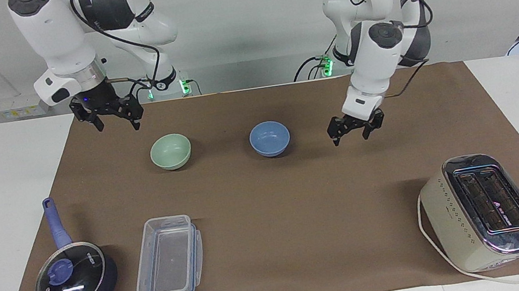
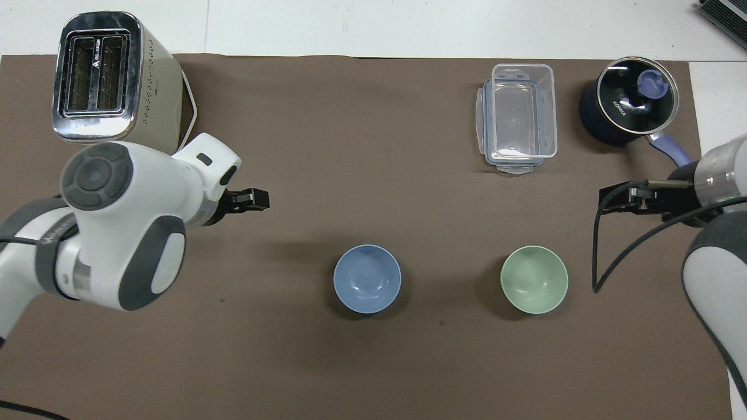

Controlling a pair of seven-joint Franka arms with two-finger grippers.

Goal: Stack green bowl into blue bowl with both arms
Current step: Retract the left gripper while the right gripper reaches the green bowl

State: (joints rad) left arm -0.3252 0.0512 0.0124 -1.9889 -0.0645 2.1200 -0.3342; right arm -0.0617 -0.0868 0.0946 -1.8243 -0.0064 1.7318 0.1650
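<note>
Green bowl (image 1: 170,151): small, round, pale mint, smooth matte. Stands upright and empty on the brown paper mat (image 1: 268,205), toward the right arm's end of the table. Nothing touches it.

Blue bowl (image 1: 269,138): small, round, light periwinkle, same size as the green one. Upright and empty, beside the green bowl with a clear gap between them, about equally near to the robots, toward the middle of the mat.

Left gripper (image 1: 351,132): black, two-fingered, on a white jointed arm. Hangs over bare mat beside the blue bowl, on the side toward the left arm's end. Fingers spread apart, holding nothing, touching nothing. In the overhead view (image 2: 251,199) most of it shows, sticking out past the arm's bulky white wrist.

Right gripper (image 1: 114,119): black, two-fingered. Raised over the mat toward the right arm's end, near the green bowl but clear of it. Fingers spread, empty. In the overhead view (image 2: 633,196) it is partly masked by cables and the arm's end.

Cream and chrome two-slot toaster (image 1: 483,211): farther from the robots, at the left arm's end.

Clear rectangular plastic container (image 1: 169,262): farther from the robots than the green bowl.

Dark blue saucepan with glass lid (image 1: 75,278): beside the container, at the right arm's end of the mat.
</note>
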